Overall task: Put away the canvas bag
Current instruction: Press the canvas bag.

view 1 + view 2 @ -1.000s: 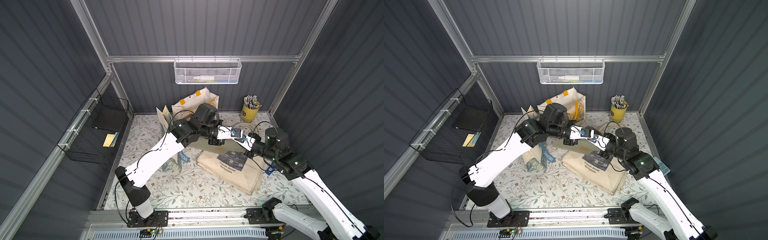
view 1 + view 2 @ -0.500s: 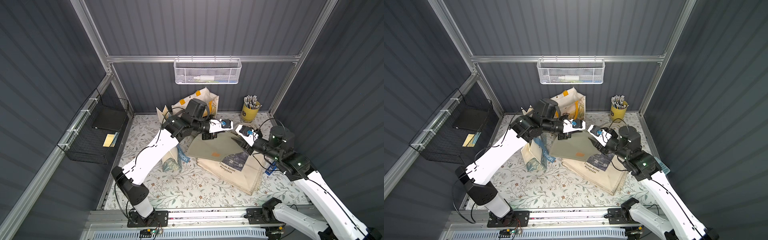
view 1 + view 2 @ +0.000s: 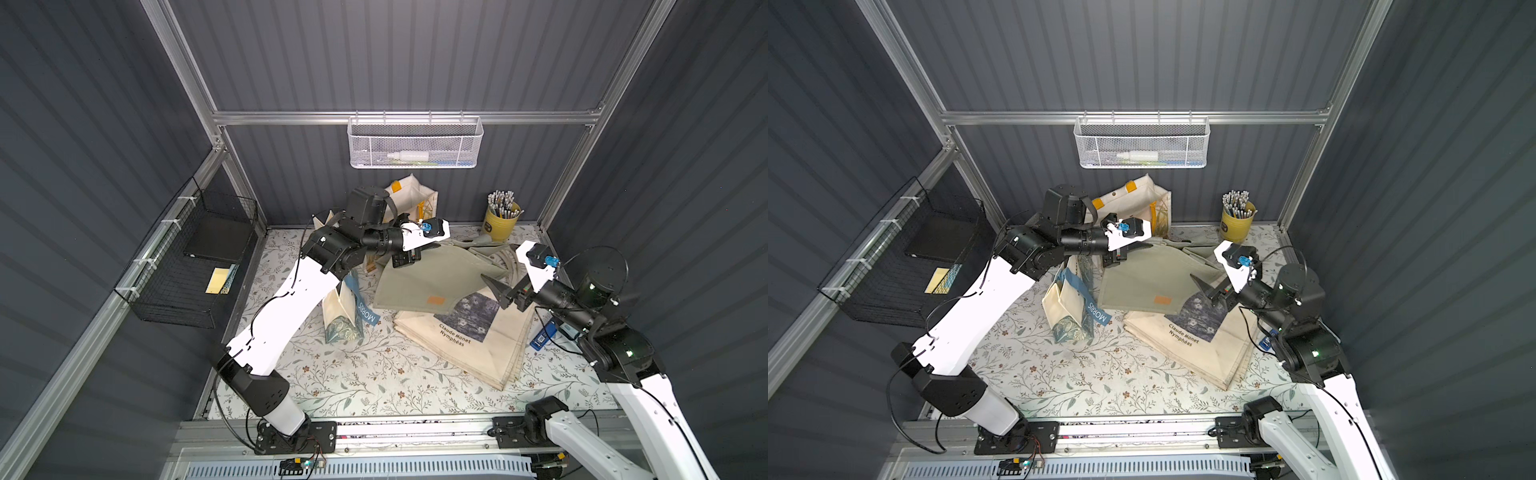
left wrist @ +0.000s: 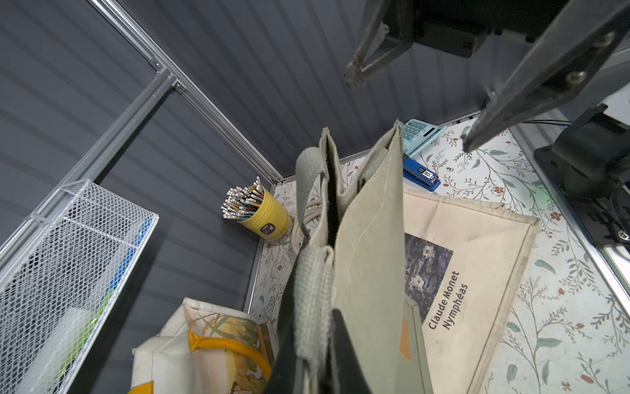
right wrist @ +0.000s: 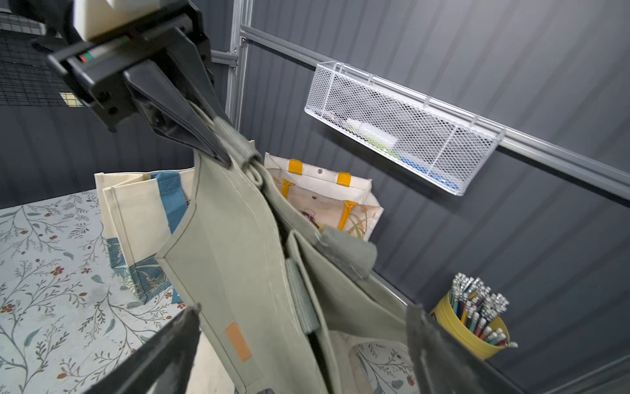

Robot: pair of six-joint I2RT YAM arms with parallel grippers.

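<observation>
**Green bag hangs from the left pincer; right pincer stands wide**

The flowered table (image 3: 374, 382) lies beneath both pincers. The green canvas bag (image 3: 419, 278) hangs by its strap from the left pincer (image 5: 218, 150), whose jaws are narrow and pinched on the webbing. From there the cloth slopes down toward the right pincer (image 3: 500, 291), and its lower part hangs above a flat cream bag (image 3: 490, 345) printed "Claude Monet Nymphéas".

The right pincer has its jaws wide apart and holds nothing. It sits just beside the green bag's far edge, above the cream one; whether a fingertip brushes the cloth I cannot tell.

Behind the left pincer stands a bag with yellow straps (image 3: 411, 195). Below its arm stands a bag with a blue strap (image 3: 345, 328). A white wire basket (image 3: 415, 143) hangs on the wall above and behind the left pincer. A yellow cup (image 3: 500, 222) of pencils stands behind the right pincer, and a blue stapler (image 4: 421, 174) lies by that arm.
</observation>
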